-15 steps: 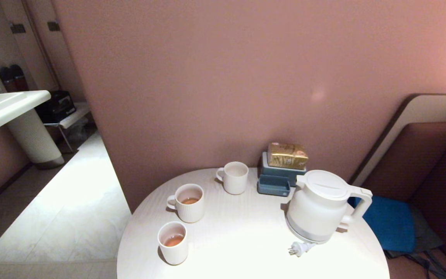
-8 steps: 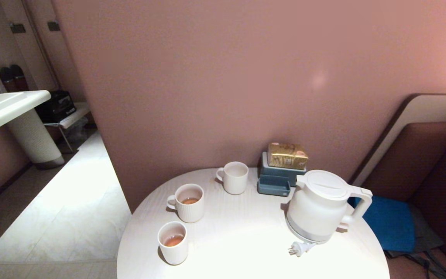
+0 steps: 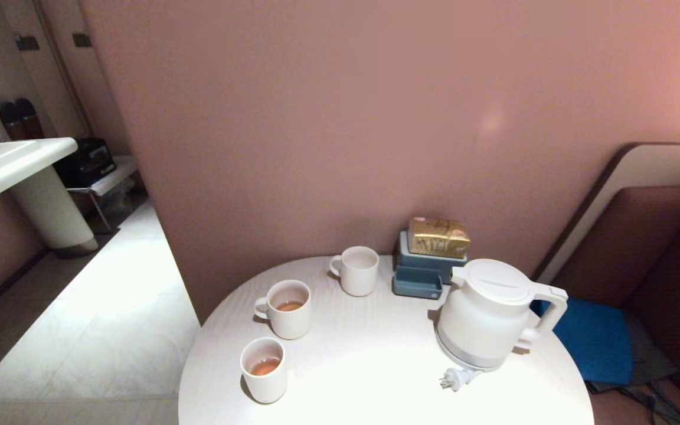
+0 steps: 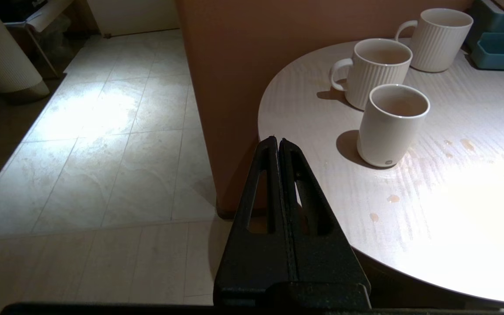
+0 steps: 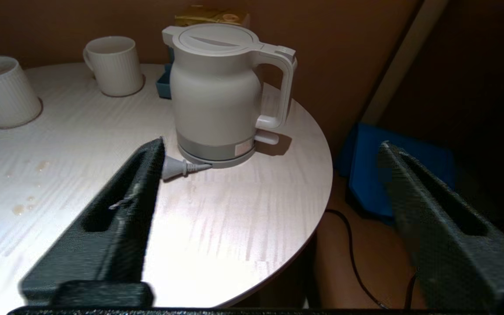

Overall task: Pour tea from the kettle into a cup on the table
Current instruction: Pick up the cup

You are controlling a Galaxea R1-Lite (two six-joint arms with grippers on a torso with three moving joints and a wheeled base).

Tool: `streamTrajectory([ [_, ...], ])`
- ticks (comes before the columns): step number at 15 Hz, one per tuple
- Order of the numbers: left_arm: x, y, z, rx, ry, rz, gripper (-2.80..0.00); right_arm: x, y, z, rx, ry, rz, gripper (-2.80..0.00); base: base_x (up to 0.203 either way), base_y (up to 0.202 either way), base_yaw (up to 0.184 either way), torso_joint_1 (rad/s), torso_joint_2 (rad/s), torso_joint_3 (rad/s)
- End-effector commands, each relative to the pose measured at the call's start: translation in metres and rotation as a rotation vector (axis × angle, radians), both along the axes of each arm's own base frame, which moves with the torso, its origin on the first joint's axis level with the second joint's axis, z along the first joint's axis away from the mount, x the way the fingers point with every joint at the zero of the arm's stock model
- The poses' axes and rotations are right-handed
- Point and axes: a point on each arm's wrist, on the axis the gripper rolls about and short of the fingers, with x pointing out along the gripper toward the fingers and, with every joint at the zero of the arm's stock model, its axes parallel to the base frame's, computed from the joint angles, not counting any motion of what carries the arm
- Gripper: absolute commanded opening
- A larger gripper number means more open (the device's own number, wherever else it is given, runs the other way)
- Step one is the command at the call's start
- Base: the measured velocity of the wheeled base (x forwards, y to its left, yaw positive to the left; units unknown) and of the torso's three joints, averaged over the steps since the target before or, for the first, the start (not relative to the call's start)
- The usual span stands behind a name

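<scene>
We see the right gripper (image 5: 274,148), jaws wide apart, short of the upright kettle (image 5: 221,92) on the table (image 5: 217,210).

I can read no writing anywhere before me. The gold packet (image 3: 438,236) on the blue box bears a printed pattern too small to make out. A small round mark low on the cup (image 4: 391,124) is unreadable to me.

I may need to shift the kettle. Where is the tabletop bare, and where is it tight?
Bare: the near middle of the table, between the cup and the kettle, though small drips spot it beside the cup. Crowded: the far edge, where a ribbed mug stands close by the blue box.
</scene>
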Motion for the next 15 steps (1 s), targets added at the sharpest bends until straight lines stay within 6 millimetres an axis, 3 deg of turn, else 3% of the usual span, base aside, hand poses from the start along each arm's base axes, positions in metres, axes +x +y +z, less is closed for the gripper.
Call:
streamTrajectory([
  [1, 0.0001, 0.0, 0.0001, 0.0, 0.002, 0.0, -2.8, 0.0001, 0.0, 0.0001, -0.003, 0.0, 0.0, -2.8, 0.0, 0.0, 0.0, 0.0, 0.0, 0.0],
  [15, 0.0001, 0.0, 0.0, 0.0, 0.002, 0.0, -2.8, 0.0, 0.0, 0.0005, -0.004, -0.001, 0.0, -2.8, 0.0, 0.0, 0.0, 0.0, 0.0, 0.0],
])
